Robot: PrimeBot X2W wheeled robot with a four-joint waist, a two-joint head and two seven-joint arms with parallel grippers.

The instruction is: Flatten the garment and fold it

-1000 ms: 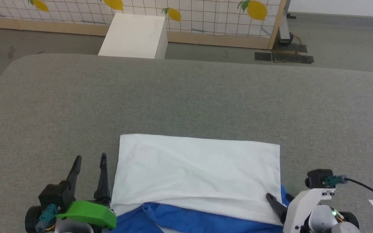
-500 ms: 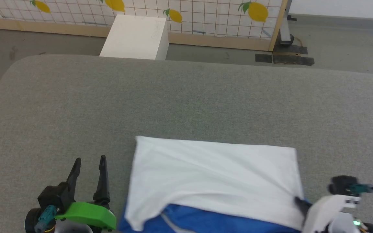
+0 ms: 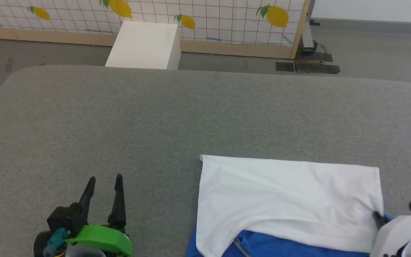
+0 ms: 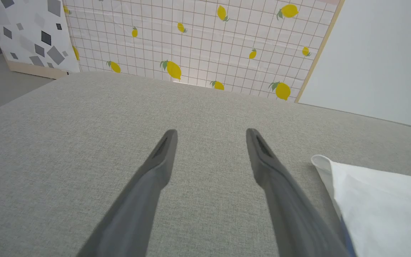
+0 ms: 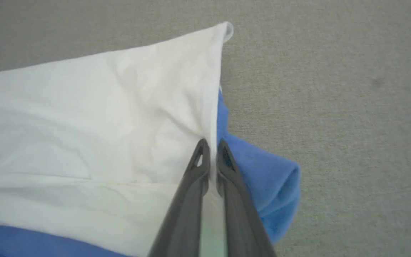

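Your right claw (image 5: pixel 211 147) pinches the garment (image 5: pixel 102 117) at its right edge, fingers pressed on white cloth. The garment now lies farther to the robot's right on the table (image 3: pixel 155 117) than a second ago, well apart from your left claw (image 3: pixel 105 178), spread and empty. Likely a straightening drag; blue still bunches beneath, so flattening isn't finished.
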